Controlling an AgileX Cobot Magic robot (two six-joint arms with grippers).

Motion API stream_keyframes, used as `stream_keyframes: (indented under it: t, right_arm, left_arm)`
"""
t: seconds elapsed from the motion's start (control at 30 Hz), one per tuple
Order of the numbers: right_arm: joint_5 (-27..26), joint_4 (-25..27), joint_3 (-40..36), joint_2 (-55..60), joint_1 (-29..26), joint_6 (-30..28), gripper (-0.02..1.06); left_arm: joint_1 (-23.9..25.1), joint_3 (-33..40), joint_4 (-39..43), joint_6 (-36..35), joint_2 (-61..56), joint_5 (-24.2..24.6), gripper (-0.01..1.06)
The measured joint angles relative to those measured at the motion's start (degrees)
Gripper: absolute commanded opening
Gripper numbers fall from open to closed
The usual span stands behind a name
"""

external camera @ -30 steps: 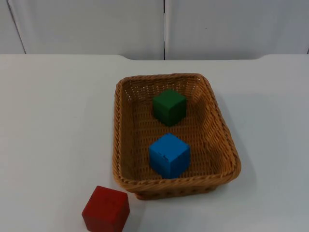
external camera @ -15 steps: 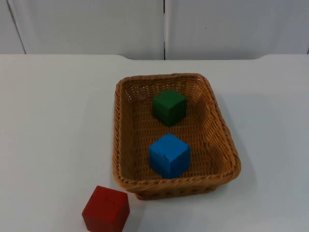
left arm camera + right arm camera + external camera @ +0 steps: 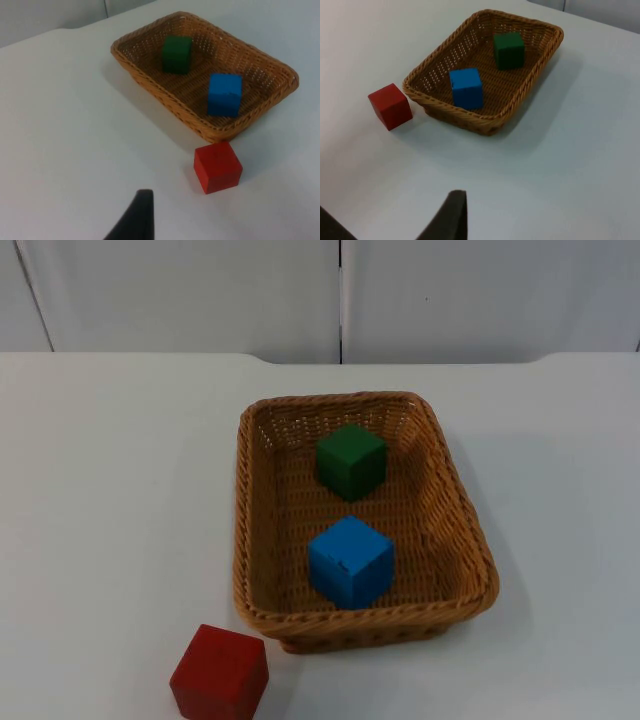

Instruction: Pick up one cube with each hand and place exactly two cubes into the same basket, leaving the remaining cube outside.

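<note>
A: Basket status?

B: Wicker basket [image 3: 262, 520] sits mid-table on the white table [image 3: 110, 500], long axis running toward the grey partition wall [image 3: 180, 295]. Two cubes inside. Green cube [image 3: 351, 461] at the far end, near the back rim. Blue cube [image 3: 350, 561] at the near end, close to the front rim. They're apart, not touching.

A: Third cube?

B: Red cube [image 3: 220, 674] is outside, flat on the table, just beside the basket's near-left corner. Small gap between it and the wicker as seen in the left wrist view; not touching.

A: Grippers?

B: Left gripper [image 3: 134, 220]: one black fingertip visible, above bare table, well apart from the red cube and the basket. It has hold of nothing that I can see; how far open it is, can't tell. Right gripper [image 3: 449, 215]: two dark fingertips over bare table on the basket's right side, well away from it. Nothing seen in it, and it's open.

A: Count vs. task?

B: Two in one basket, one out. All three cubes sit flat, none tilted.
</note>
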State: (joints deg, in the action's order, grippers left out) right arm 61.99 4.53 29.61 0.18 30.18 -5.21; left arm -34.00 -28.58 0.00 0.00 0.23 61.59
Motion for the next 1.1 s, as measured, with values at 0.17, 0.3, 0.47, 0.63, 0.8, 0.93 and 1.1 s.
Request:
stream_keyframes:
  t: [0.17, 0.3, 0.47, 0.63, 0.8, 0.93, 1.1]
  right_arm:
    - [0.0, 0.0, 0.0, 0.0, 0.0, 0.1, 1.05]
    - [0.0, 0.0, 0.0, 0.0, 0.0, 0.1, 1.05]
    - [0.0, 0.0, 0.0, 0.0, 0.0, 0.1, 1.05]
    - [0.0, 0.0, 0.0, 0.0, 0.0, 0.1, 1.05]
    - [0.0, 0.0, 0.0, 0.0, -1.5, 0.1, 1.05]
    - [0.0, 0.0, 0.0, 0.0, -4.9, 0.1, 1.05]
    - [0.0, 0.0, 0.0, 0.0, -10.3, 0.1, 1.05]
  left_arm:
    - [0.0, 0.0, 0.0, 0.0, 0.0, 0.0, 1.05]
    - [0.7, 0.0, 0.0, 0.0, 0.0, 0.0, 1.05]
    - [3.9, 0.0, 0.0, 0.0, 0.0, 0.0, 1.05]
    - [10.4, 0.0, 0.0, 0.0, 0.0, 0.0, 1.05]
    - [15.6, 0.0, 0.0, 0.0, 0.0, 0.0, 1.05]
    - [18.8, 0.0, 0.0, 0.0, 0.0, 0.0, 1.05]
    - [22.2, 0.0, 0.0, 0.0, 0.0, 0.0, 1.05]
